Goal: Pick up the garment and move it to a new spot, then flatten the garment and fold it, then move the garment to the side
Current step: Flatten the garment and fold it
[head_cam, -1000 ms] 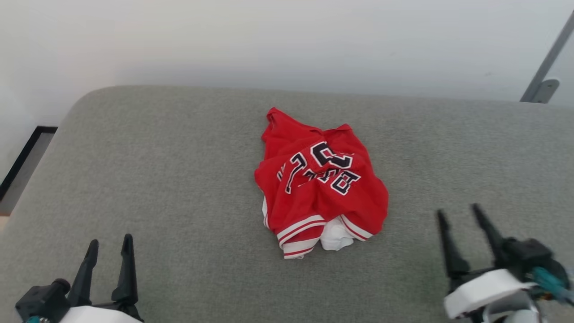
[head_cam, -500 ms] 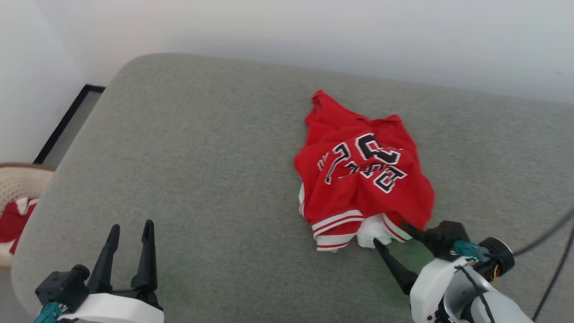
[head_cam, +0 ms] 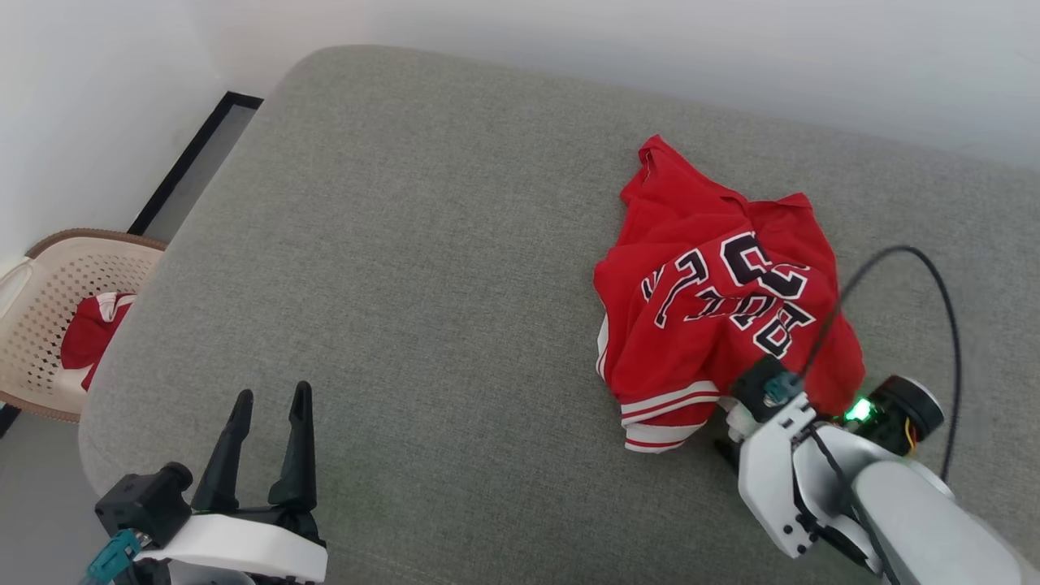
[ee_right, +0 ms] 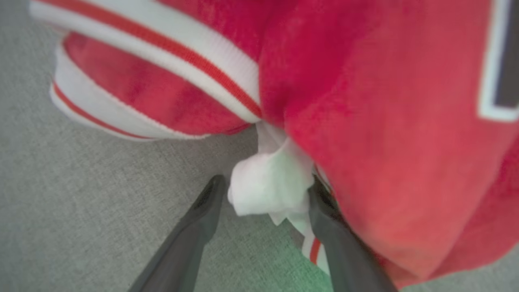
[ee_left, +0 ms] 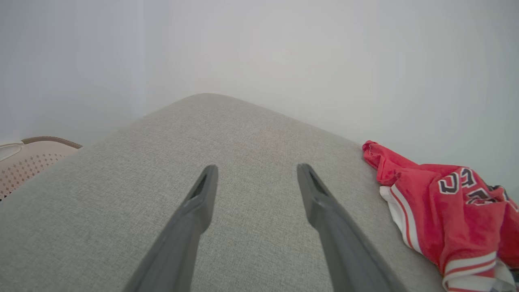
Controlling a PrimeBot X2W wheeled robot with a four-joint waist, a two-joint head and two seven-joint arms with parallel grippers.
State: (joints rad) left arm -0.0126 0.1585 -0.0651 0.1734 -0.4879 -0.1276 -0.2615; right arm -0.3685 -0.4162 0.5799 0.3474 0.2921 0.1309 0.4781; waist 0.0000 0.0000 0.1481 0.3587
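The garment (head_cam: 723, 301) lies crumpled on the grey cushion (head_cam: 422, 244), red with black white-outlined lettering on top and striped trim at its near edge. My right gripper (ee_right: 265, 184) is open at that near edge, and a lump of white sleeve fabric (ee_right: 271, 182) sits between its two fingers. In the head view the right wrist (head_cam: 780, 455) covers those fingers. My left gripper (head_cam: 272, 396) hovers open and empty over the cushion's near left part. In the left wrist view the left gripper (ee_left: 257, 170) points along bare cushion, with the garment (ee_left: 446, 202) off to the right.
A beige perforated basket (head_cam: 49, 317) with red cloth in it stands on the floor left of the cushion's rounded edge. A black cable (head_cam: 934, 268) loops over the garment's right side. A pale wall runs behind the cushion.
The head camera has swung, shifting the whole picture right. My right gripper moved left and down from the cushion's near right to the garment's near hem, now straddling the white fabric. The left gripper kept its pose.
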